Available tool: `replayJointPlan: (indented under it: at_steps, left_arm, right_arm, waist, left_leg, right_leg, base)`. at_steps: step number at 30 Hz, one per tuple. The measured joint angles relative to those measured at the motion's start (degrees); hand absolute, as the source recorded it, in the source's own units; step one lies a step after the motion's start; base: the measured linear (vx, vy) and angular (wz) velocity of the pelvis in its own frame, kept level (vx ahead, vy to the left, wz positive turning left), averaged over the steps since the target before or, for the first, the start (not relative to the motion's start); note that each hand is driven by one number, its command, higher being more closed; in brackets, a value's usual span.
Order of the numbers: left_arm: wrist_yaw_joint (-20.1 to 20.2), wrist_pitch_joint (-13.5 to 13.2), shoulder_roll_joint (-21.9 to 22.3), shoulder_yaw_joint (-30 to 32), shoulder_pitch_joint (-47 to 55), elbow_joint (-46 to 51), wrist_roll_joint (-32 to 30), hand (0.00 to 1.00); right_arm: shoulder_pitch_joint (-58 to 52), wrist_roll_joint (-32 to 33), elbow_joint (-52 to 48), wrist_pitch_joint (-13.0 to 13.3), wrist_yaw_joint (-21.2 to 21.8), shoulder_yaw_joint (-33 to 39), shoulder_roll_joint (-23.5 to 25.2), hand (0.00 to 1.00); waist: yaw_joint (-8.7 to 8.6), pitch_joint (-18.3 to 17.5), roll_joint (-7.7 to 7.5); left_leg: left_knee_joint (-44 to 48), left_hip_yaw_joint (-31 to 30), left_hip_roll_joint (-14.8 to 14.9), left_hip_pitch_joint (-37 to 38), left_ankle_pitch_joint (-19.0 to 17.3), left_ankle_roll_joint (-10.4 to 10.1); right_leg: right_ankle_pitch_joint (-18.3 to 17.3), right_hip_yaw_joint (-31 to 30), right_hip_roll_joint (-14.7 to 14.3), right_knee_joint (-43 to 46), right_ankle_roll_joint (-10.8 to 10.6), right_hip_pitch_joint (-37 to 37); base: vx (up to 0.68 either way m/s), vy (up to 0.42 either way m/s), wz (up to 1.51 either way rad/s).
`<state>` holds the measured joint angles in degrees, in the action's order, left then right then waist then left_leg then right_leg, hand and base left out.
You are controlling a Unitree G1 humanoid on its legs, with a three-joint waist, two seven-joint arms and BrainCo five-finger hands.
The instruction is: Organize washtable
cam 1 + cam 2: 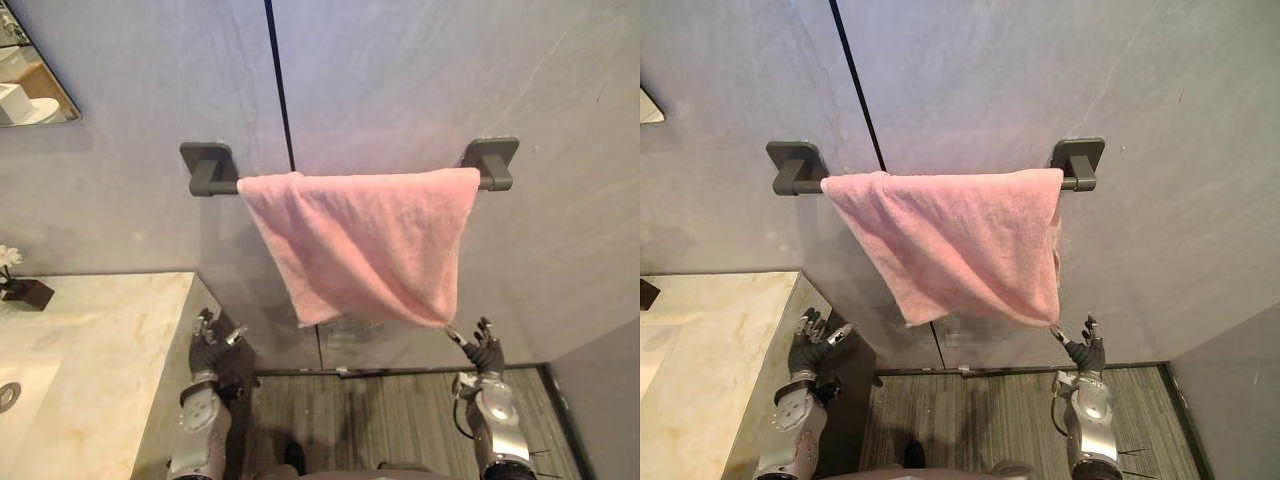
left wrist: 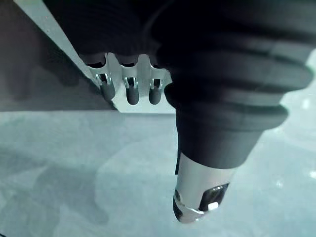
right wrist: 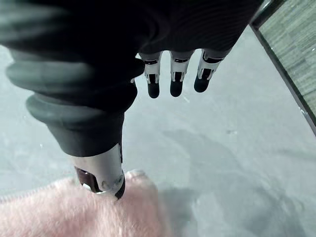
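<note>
Towel point(image 1: 365, 245) lengthwise along rail point(image 1: 218, 186), corner point(image 1: 438, 320) down

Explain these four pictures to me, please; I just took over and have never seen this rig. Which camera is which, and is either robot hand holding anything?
This is a humanoid robot with two arms. The two wide pictures come from the twin cameras in its head. The two close ones come from a camera on each wrist.

A pink towel hangs over a dark towel bar on the grey wall. The marble washtable is at the left, with a small flower on it.

The left robot hand is beside the washtable's edge, fingers open, holding nothing. The right robot hand is just under the towel's lower corner, fingers straight. Its thumb seems to touch the cloth, but it grips nothing.
</note>
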<state>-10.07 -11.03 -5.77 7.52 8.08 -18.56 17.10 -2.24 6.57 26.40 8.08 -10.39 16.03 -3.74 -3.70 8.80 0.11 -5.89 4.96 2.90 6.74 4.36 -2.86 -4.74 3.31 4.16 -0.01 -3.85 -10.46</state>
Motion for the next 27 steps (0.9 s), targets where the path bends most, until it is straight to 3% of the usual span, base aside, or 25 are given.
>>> replayJointPlan:
  at_steps: [5, 8, 10, 13, 17, 20, 22, 27]
  left_arm:
    - [0.10, 0.06, -0.32, 1.92, 0.01, 9.11, -0.04, 0.00]
    - [-1.15, -0.98, -0.47, 6.68, -1.27, 20.86, -0.02, 0.00]
    - [-2.91, -3.56, -2.23, 10.38, -3.54, 28.97, 0.11, 0.00]
    - [-3.76, -6.33, -4.51, 10.53, -5.51, 35.77, 0.12, 0.00]
    - [-2.86, -9.97, -8.31, 6.42, -8.27, 45.67, 2.39, 0.00]
    - [1.51, -12.04, -12.15, -0.34, -10.19, 48.31, 6.98, 0.00]
    - [5.50, -11.86, -15.55, -7.89, -12.23, 48.04, 9.17, 0.00]
    - [13.47, -10.35, -21.13, -20.74, -14.45, 43.07, 11.62, 0.00]
  right_arm:
    - [-0.31, 1.49, -13.15, 0.06, -2.26, 7.35, -0.69, 0.00]
    - [0.73, 2.50, -24.52, 2.03, -4.56, 11.90, -3.12, 0.00]
    - [3.13, 2.52, -31.71, 4.09, -5.55, 13.56, -6.37, 0.00]
    - [6.03, 2.37, -38.39, 6.07, -5.83, 13.00, -9.04, 0.00]
    - [11.04, 2.44, -49.35, 9.36, -4.89, 4.94, -12.86, 0.00]
    - [15.16, 5.98, -53.91, 12.17, 0.15, -5.32, -15.92, 0.00]
    - [18.55, 9.51, -54.78, 13.24, 5.04, -14.65, -18.54, 0.00]
    - [20.77, 15.67, -54.16, 12.74, 14.13, -31.32, -23.37, 0.00]
  waist:
    - [-0.26, -0.20, -0.26]
    - [-0.58, -0.33, -0.41]
    - [-0.55, -0.63, -0.25]
    - [-0.42, -1.59, 0.01]
    - [-0.34, -2.63, 0.21]
    - [-0.23, -3.66, 0.26]
    - [-0.17, -3.79, 0.21]
    - [0.20, -4.22, 0.12]
  left_leg:
    - [0.33, 0.18, -0.03, -0.81, 0.00, 0.01]
    - [0.36, 0.24, -0.08, -0.81, 0.00, 0.01]
    - [0.37, 0.19, -0.09, -0.79, 0.01, 0.01]
    - [0.37, 0.17, -0.15, -0.79, 0.01, 0.02]
    - [0.36, 0.20, -0.19, -0.66, 0.02, 0.03]
    - [0.36, 0.42, -0.20, -0.39, 0.02, 0.04]
    - [0.34, 0.46, -0.20, -0.23, 0.05, 0.05]
    - [0.29, 1.01, -0.17, -0.58, 0.07, 0.07]
  right_leg:
    - [0.37, -0.03, -0.08, -0.21, 0.07, 0.81]
    - [0.41, -0.02, -0.14, -0.21, 0.09, 0.81]
    - [0.42, 0.05, -0.19, -0.20, 0.09, 0.78]
    - [0.42, 0.06, -0.14, -0.19, 0.08, 0.79]
    - [0.42, 0.01, -0.12, 0.00, 0.08, 0.79]
    - [0.42, -0.17, -0.10, 0.19, 0.08, 0.78]
    - [0.42, -0.24, -0.09, 0.51, 0.08, 0.81]
    - [0.43, -0.76, -0.08, 1.11, 0.05, 1.78]
  base:
    - [-0.01, -0.005, -0.03]
    - [0.00, 0.000, 0.00]
    - [0.00, 0.000, 0.00]
    - [0.00, 0.000, 0.00]
    - [0.00, 0.000, 0.00]
    - [0.00, 0.000, -0.02]
    - [0.00, 0.000, -0.02]
    - [-0.01, 0.000, -0.05]
